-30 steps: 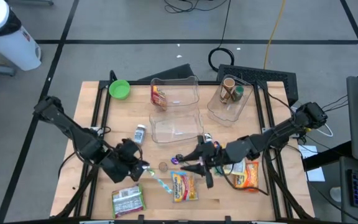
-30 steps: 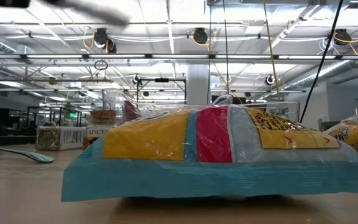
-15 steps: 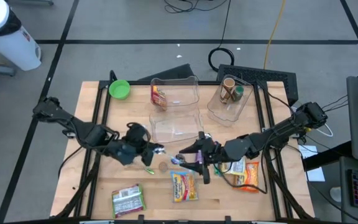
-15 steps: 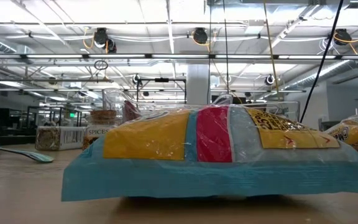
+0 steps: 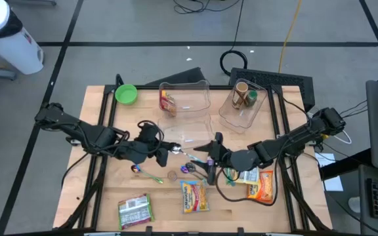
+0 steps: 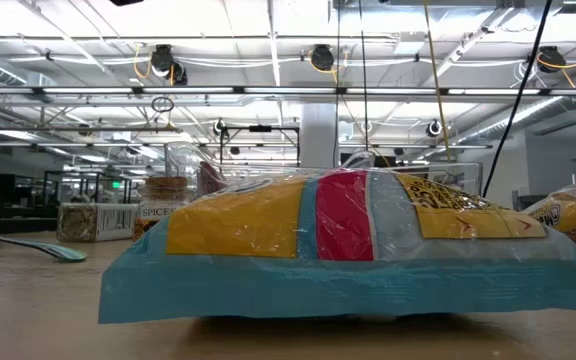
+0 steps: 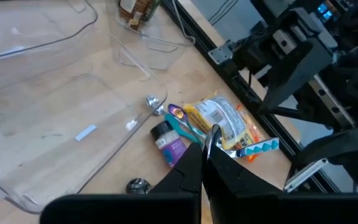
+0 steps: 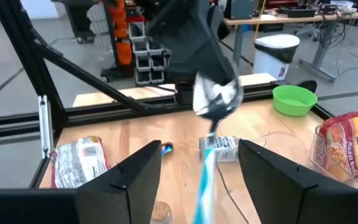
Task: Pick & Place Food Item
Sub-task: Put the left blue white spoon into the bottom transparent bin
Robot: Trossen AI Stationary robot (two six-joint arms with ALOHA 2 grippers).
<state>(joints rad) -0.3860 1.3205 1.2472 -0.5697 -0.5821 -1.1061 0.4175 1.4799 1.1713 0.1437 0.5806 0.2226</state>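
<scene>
Spoon handling is what I see at the middle of the wooden table [image 5: 100,190]. The left gripper [image 5: 165,148] is clenched on a spoon [image 5: 180,151]: its two dark fingers are pressed together on the shiny metal bowl end, and the blue handle sticks out away from it, toward the other arm. The spoon is off the table, carried in the air.

The right gripper [image 5: 209,159] is just beyond the free end of that handle. Its fingers [image 8: 143,168] are spread apart, one on each side of the handle, and in the right wrist view there is a gap between the handle and each finger, so this hand grasps nothing.

Behind both hands lies an empty clear container [image 5: 186,134], very near the clenched fingers. Farther behind it is a second clear container [image 5: 188,97] with a noodle packet [image 5: 168,101] inside, and a green bowl [image 5: 126,94] stands well apart from the left hand, at the far edge.

On the near side of the hands, a yellow, red and blue snack packet [image 5: 193,195] lies flat on the wood, touched by neither hand. An orange packet [image 5: 261,185] lies just beside the right arm, and a grey-green packet [image 5: 135,211] lies well apart, near the front edge.
</scene>
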